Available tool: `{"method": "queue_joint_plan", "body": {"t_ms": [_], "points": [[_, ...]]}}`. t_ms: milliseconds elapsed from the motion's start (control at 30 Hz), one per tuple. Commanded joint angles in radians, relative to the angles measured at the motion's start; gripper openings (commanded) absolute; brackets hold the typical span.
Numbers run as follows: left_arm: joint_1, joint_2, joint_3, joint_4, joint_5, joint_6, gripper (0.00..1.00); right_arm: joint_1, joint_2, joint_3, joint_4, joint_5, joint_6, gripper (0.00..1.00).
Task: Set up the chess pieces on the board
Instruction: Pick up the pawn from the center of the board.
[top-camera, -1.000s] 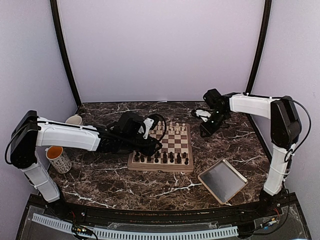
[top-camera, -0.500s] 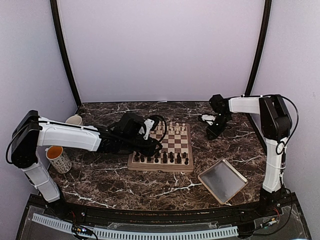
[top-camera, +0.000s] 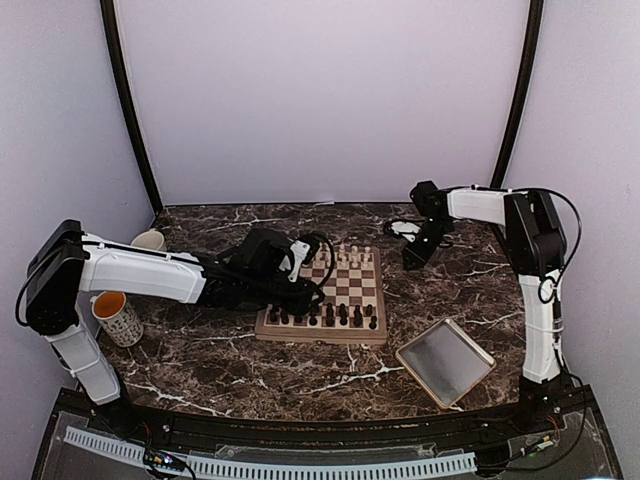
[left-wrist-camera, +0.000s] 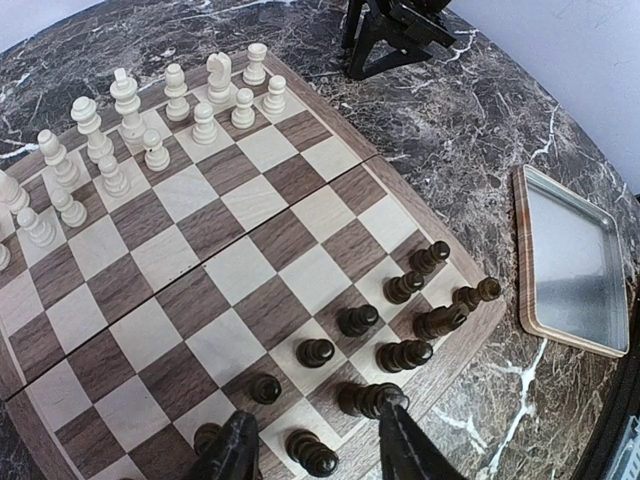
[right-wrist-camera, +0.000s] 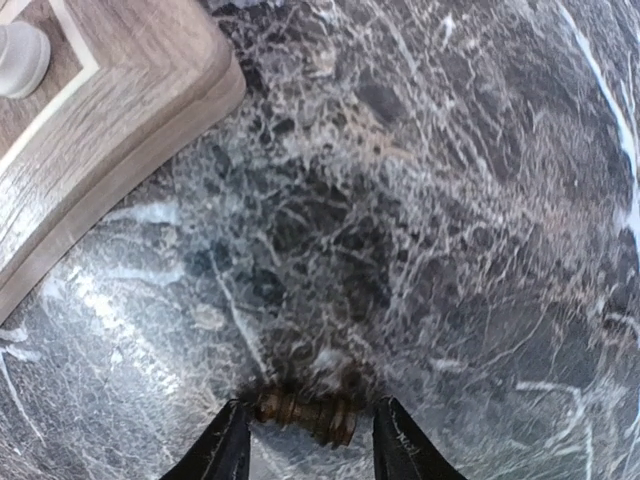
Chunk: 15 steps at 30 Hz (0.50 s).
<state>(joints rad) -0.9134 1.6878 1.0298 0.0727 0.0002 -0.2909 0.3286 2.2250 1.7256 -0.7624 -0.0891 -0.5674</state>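
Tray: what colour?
The tray is grey inside with a tan wood-grain rim; best in left wrist view.

I am registering a chessboard (left-wrist-camera: 250, 268) checkered in light and dark brown, dark brown chessmen (left-wrist-camera: 357, 320), cream chessmen (left-wrist-camera: 205, 122), and a black, white-veined marble table (right-wrist-camera: 450, 200).

The board (top-camera: 322, 336) sits mid-counter (top-camera: 220, 365), with dark chess pieces (top-camera: 322, 315) ranked along its near rows and pale chessmen (top-camera: 350, 256) at the far edge. The left hand (top-camera: 303, 290) hangs over the board's near left corner. The right hand (top-camera: 410, 260) points down at the counter just beside the far right corner. A tray (top-camera: 445, 362) lies near right, a mug (top-camera: 118, 318) far left
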Motion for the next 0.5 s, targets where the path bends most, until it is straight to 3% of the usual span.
{"method": "queue_joint_plan", "body": {"t_ms": [0, 167, 467], "points": [[0.004, 0.009, 0.023, -0.005, 0.0, 0.019, 0.44, 0.005, 0.098, 0.059, -0.051, -0.004, -0.064, 0.44], [0.004, 0.01, 0.026, -0.012, -0.003, 0.025, 0.44, 0.006, 0.142, 0.128, -0.116, -0.046, -0.105, 0.43], [0.004, 0.022, 0.039, -0.016, 0.0, 0.035, 0.44, 0.004, 0.144, 0.11, -0.186, -0.074, -0.139, 0.32]]}}
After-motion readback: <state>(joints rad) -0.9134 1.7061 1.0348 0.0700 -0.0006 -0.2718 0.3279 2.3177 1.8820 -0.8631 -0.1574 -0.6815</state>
